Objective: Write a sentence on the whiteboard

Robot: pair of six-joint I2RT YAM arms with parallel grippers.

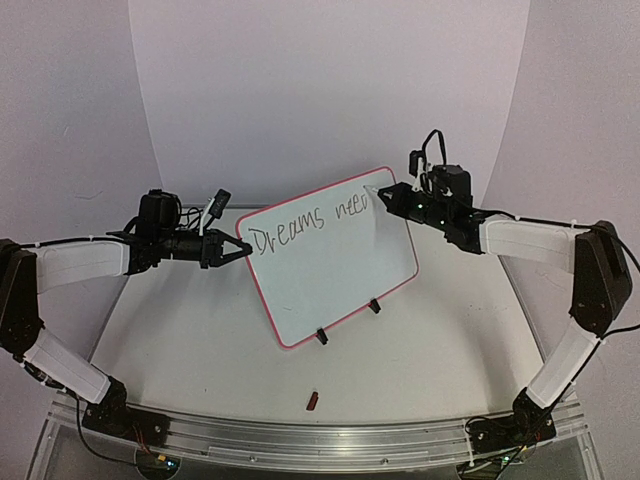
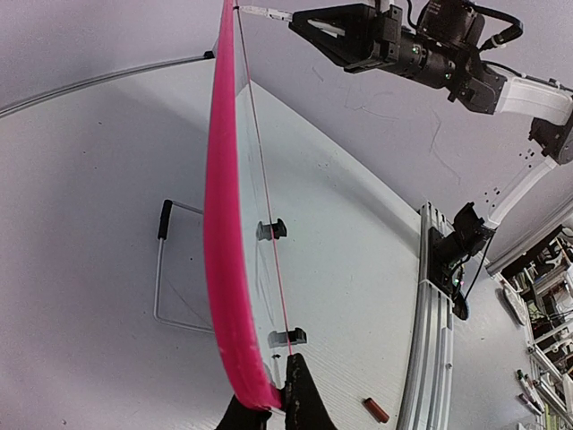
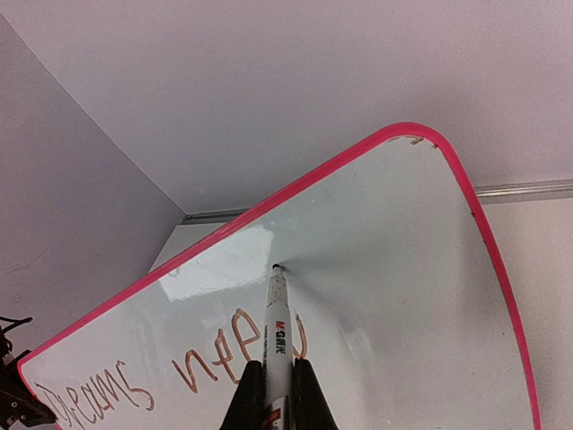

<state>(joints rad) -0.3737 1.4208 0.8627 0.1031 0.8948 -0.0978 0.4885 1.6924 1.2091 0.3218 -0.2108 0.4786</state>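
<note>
The whiteboard (image 1: 335,262) stands tilted on two black clip feet, with "Dreams nee" and part of another letter written on it. My left gripper (image 1: 240,249) is shut on its left pink edge (image 2: 224,269), pinching the frame near the corner (image 2: 269,399). My right gripper (image 1: 385,198) is shut on a white marker (image 3: 277,345). The marker's tip touches the board (image 3: 394,269) just above the last letter. In the left wrist view the right gripper (image 2: 304,25) shows at the board's top edge.
A small red marker cap (image 1: 312,401) lies on the table near the front rail, also in the left wrist view (image 2: 376,410). A wire stand (image 2: 166,269) shows behind the board. The aluminium rail (image 1: 300,440) runs along the near edge.
</note>
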